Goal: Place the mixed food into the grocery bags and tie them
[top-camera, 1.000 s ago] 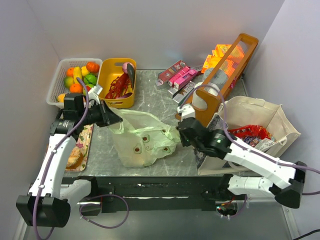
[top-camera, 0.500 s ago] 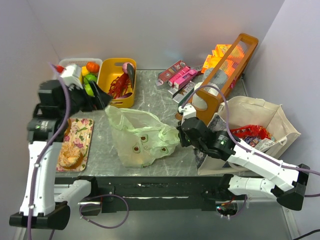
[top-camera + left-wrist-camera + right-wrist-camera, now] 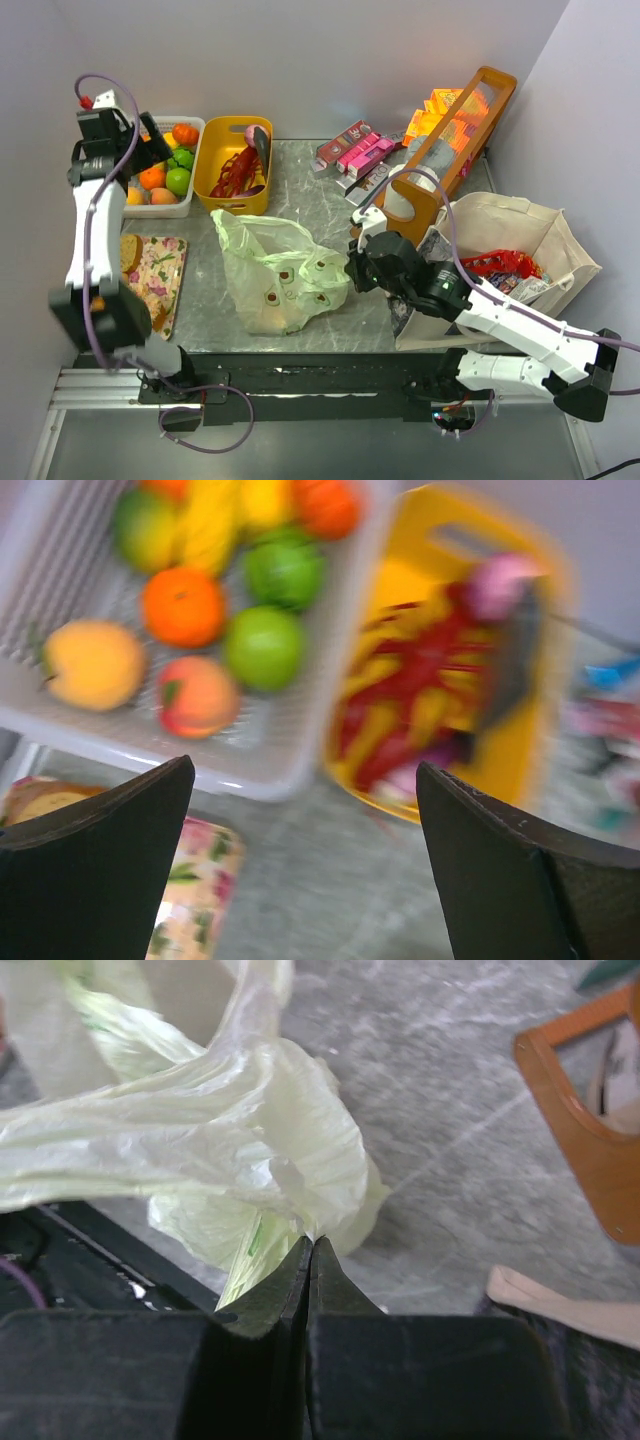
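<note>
The right jaws are pinched tight on a fold at the right end of the green bag (image 3: 283,275). The bag lies crumpled and see-through mid-tabletop (image 3: 300,190), small avocado pictures printed on it, its mouth gaping to the far left. The left jaws stand wide apart and empty above the fruit basket (image 3: 260,780) at the far left; a second ago they were shut at the bag's left edge. The left arm (image 3: 85,230) has reared up tall, wrist tipped down. The right arm (image 3: 500,315) reaches low leftward past the tote (image 3: 520,225).
</note>
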Action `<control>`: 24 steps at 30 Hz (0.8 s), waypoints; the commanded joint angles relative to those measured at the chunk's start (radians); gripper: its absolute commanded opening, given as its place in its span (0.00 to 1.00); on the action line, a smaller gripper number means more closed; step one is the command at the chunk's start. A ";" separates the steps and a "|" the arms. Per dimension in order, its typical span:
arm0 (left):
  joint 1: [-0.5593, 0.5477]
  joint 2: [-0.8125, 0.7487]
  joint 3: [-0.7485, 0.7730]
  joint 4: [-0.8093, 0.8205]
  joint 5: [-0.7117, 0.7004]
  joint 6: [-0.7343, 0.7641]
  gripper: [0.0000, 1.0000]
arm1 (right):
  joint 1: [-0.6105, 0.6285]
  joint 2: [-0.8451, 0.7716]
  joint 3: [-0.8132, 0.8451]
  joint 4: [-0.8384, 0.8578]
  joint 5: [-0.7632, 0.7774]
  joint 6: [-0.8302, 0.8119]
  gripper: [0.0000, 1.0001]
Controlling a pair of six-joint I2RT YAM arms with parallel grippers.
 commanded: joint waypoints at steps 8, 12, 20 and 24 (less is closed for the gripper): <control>0.005 0.390 0.216 0.093 -0.082 0.188 0.90 | -0.012 -0.091 -0.064 0.152 -0.143 -0.016 0.00; -0.024 0.338 0.098 0.197 -0.108 0.208 0.89 | -0.012 -0.103 -0.075 0.149 -0.155 -0.021 0.00; -0.187 0.434 0.089 0.211 -0.381 0.118 0.92 | -0.015 -0.071 -0.079 0.156 -0.182 -0.028 0.00; -0.187 0.572 0.210 0.221 -0.412 -0.054 0.90 | -0.015 -0.081 -0.087 0.156 -0.202 -0.014 0.00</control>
